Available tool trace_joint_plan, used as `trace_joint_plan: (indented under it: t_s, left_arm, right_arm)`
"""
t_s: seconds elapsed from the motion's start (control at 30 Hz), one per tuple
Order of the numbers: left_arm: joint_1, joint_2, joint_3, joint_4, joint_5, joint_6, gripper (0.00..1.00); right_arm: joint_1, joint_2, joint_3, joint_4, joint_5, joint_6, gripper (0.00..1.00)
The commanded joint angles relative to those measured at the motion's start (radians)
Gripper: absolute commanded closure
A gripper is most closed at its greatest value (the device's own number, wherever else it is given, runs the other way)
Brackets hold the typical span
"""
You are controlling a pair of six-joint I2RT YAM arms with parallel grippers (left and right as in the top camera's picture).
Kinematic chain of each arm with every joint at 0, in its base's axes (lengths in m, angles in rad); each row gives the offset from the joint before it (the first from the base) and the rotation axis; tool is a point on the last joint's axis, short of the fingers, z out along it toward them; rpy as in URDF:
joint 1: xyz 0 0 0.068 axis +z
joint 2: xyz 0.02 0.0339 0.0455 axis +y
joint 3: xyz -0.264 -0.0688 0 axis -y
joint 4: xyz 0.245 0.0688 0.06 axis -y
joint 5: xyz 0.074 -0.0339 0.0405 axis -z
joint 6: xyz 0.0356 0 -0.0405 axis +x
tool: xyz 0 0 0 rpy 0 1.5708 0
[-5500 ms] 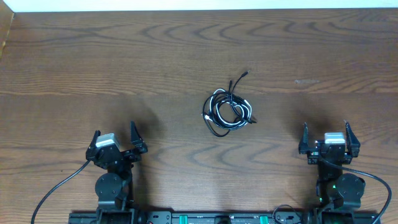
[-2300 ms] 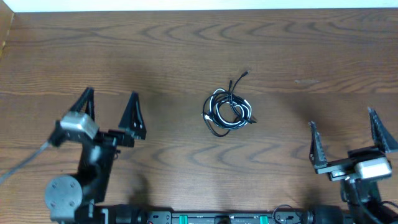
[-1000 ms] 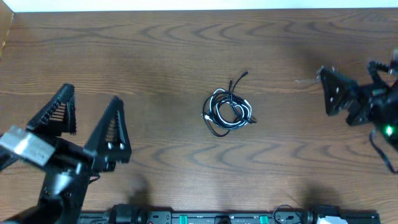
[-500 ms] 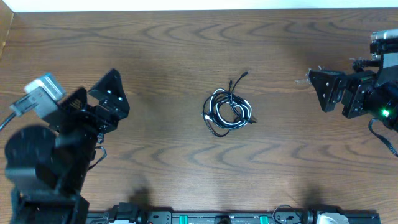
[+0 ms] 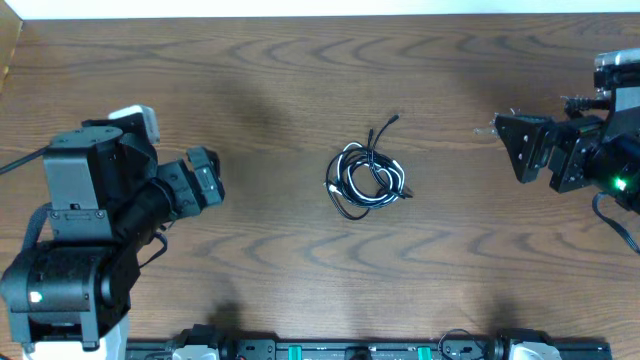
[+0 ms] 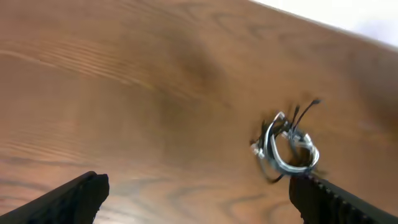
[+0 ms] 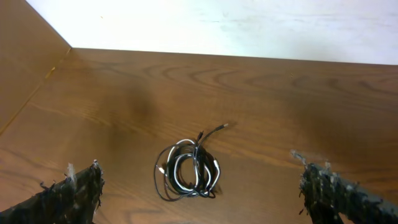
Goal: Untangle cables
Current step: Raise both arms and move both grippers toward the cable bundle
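Observation:
The cables lie in one tangled coil of thin black cords and a white cord at the middle of the wooden table, with one black plug end sticking out toward the back. My left gripper is open and empty, well left of the coil and pointing toward it. My right gripper is open and empty, well right of the coil. The left wrist view shows the coil ahead and to the right of the open left fingers. The right wrist view shows the coil ahead between the open right fingers.
The wooden table ends at a white wall along the back. A raised wooden side edge runs at the far left. The arm bases and a mounting rail sit along the front edge.
Both arms have risen from their rest poses at the front. The left gripper has swung round to point right toward the coil. The right gripper has hardly moved in the last half second. The cables have not moved.

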State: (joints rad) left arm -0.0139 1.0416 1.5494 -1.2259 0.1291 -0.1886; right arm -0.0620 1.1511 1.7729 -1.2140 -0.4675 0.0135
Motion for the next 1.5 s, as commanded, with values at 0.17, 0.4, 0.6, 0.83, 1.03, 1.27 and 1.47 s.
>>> trace_joint_plan:
  t_s: [0.17, 0.4, 0.6, 0.83, 1.03, 1.27, 1.47]
  left_arm:
    - [0.002, -0.004, 0.020, 0.063, 0.137, 0.420, 0.02]
    - [0.002, -0.003, 0.020, 0.083, 0.148, 0.420, 0.02]
    - [0.002, -0.003, 0.016, 0.079, 0.198, 0.417, 0.02]
    - [0.002, -0.003, 0.016, 0.136, 0.330, 0.401, 0.02]
    - [0.002, 0.050, 0.014, 0.141, 0.332, 0.429, 0.01]
    - [0.001, 0.251, -0.016, 0.140, 0.380, 0.462, 0.13]
    - [-0.095, 0.227, -0.168, 0.213, 0.352, 0.456, 0.36]
  right_arm:
    - [-0.002, -0.009, 0.020, -0.003, -0.003, -0.015, 0.01]
    - [-0.002, -0.010, 0.020, -0.001, -0.003, -0.015, 0.01]
    - [-0.002, -0.012, 0.020, -0.021, -0.014, -0.016, 0.01]
    - [-0.002, -0.020, 0.020, -0.008, -0.011, -0.008, 0.01]
    - [-0.002, -0.009, 0.018, -0.026, -0.010, -0.131, 0.01]
    - [0.014, 0.188, 0.008, -0.141, -0.010, -0.185, 0.01]
    - [0.134, 0.287, -0.106, -0.093, 0.058, -0.213, 0.01]
